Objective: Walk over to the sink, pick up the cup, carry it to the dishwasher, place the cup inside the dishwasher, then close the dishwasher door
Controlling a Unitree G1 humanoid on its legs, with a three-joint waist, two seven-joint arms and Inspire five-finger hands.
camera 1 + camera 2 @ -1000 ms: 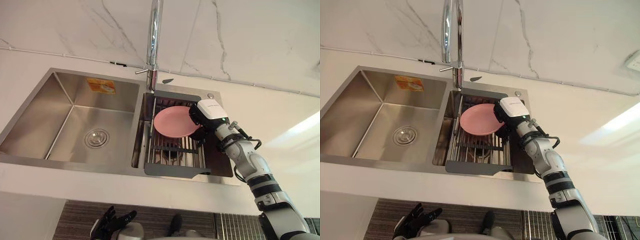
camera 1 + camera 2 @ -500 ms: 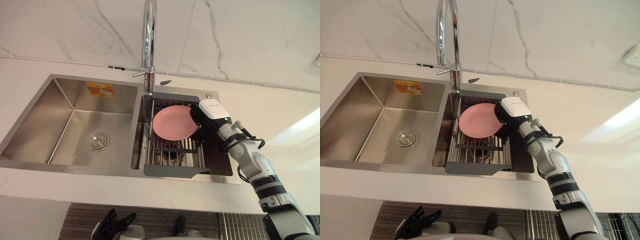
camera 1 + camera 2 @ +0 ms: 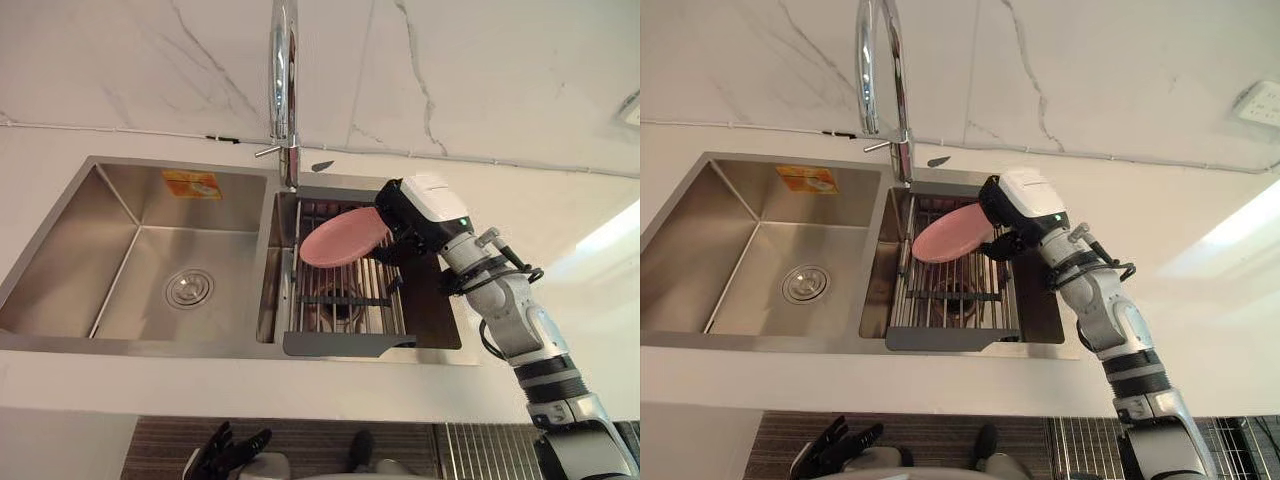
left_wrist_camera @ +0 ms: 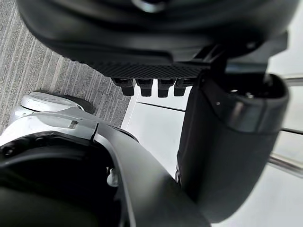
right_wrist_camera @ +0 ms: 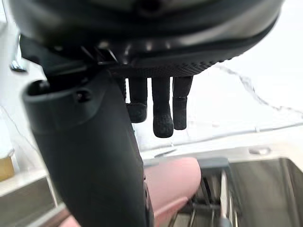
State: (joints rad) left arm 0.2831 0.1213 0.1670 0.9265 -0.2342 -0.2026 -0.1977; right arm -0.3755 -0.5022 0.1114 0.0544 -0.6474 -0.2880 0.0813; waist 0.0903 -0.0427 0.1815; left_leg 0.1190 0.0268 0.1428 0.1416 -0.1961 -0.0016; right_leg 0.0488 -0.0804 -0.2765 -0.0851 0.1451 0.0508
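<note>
A pink plate (image 3: 338,241) hangs tilted over the wire rack (image 3: 345,300) in the sink's right basin. My right hand (image 3: 397,217) is shut on its right edge, reaching in from the right. In the right wrist view the thumb (image 5: 90,156) lies over the plate (image 5: 173,182) and the fingers (image 5: 161,113) curl beyond it. No cup is visible in the sink. My left hand (image 3: 228,456) hangs low below the counter's front edge, fingers relaxed and holding nothing.
A tall chrome faucet (image 3: 283,90) rises behind the divider between the basins. The left basin (image 3: 120,250) is bare steel with a drain (image 3: 189,288). White counter (image 3: 560,250) runs to the right of the sink, and a marble wall stands behind.
The right hand has risen with the pink plate, which has come up off the rack and tipped from fairly flat towards standing. The camera has shifted a little.
</note>
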